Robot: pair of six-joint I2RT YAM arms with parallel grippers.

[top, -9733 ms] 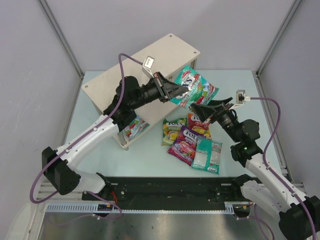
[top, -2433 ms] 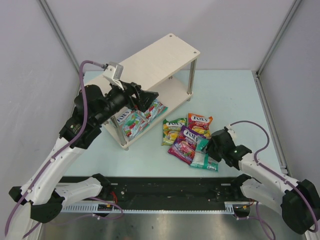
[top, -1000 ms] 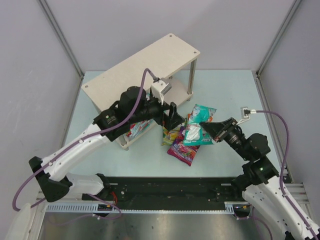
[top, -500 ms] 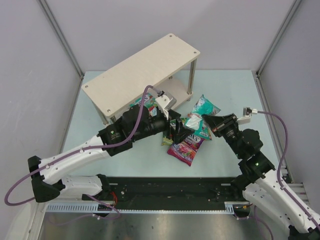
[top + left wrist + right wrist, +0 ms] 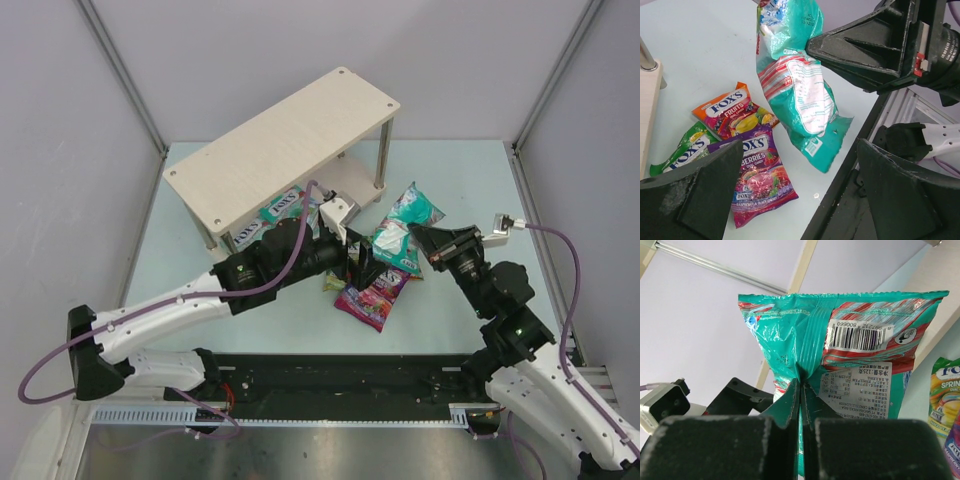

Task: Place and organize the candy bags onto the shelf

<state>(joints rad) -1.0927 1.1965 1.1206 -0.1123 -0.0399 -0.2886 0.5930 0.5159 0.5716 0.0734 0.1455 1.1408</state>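
Observation:
My right gripper [image 5: 422, 237] [image 5: 800, 390] is shut on the back seam of a teal candy bag [image 5: 405, 230] [image 5: 795, 85] [image 5: 855, 355], which hangs above the table to the right of the shelf [image 5: 290, 140]. Facing that bag, my left gripper [image 5: 358, 265] [image 5: 799, 167] stands open with nothing in its jaws. The bag's lower corner is just ahead of its fingertips. A purple bag [image 5: 370, 297] [image 5: 757, 175], a red-orange bag [image 5: 732, 107] and a green-yellow bag [image 5: 687, 150] [image 5: 945, 390] lie flat on the table below. Two teal bags [image 5: 270, 215] rest on the lower board.
The shelf's metal posts [image 5: 382, 155] stand just behind the loose bags. The black rail [image 5: 350, 375] runs along the table's near edge, close to the purple bag. Grey walls close the left, right and back sides.
The left arm has swung right and down from the shelf to the loose bags. The right gripper has carried the teal bag up and back toward the shelf.

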